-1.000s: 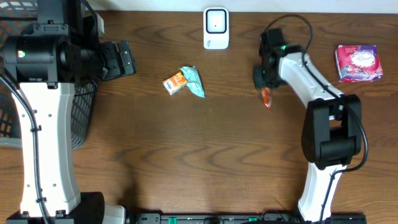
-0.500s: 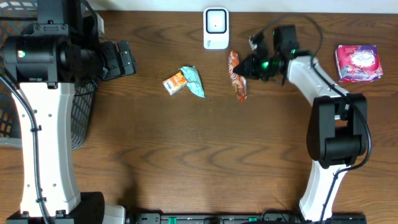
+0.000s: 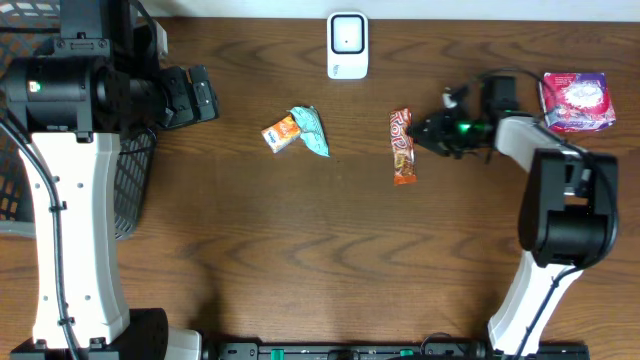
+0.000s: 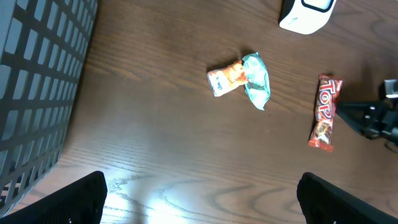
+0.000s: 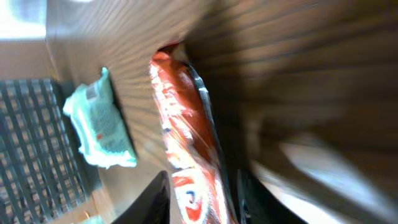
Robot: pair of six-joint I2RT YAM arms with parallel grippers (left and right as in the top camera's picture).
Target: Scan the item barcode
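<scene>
Right fingers (image 3: 426, 131): parted a little, tips at the right edge of candy bar (image 3: 402, 147), no firm hold seen | Left fingers (image 3: 205, 96): wide apart, empty, upper left of frame | Item: candy bar flat on bench (image 3: 300, 250), right of centre, below-right of scanner (image 3: 347, 45) | Others: teal packet (image 3: 312, 131) touching orange packet (image 3: 281, 133), left of the bar.

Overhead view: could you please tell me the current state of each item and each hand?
Top snack bar: flat on the table, label up.
right hand: fingers slightly apart at the bar's edge; contact unclear.
left hand: wide open, empty.
orange packet: lying flat, touching the teal packet.
teal packet: lying crumpled.
scanner: at the far edge, nothing over it.
pink pack: lying flat, untouched.
</scene>
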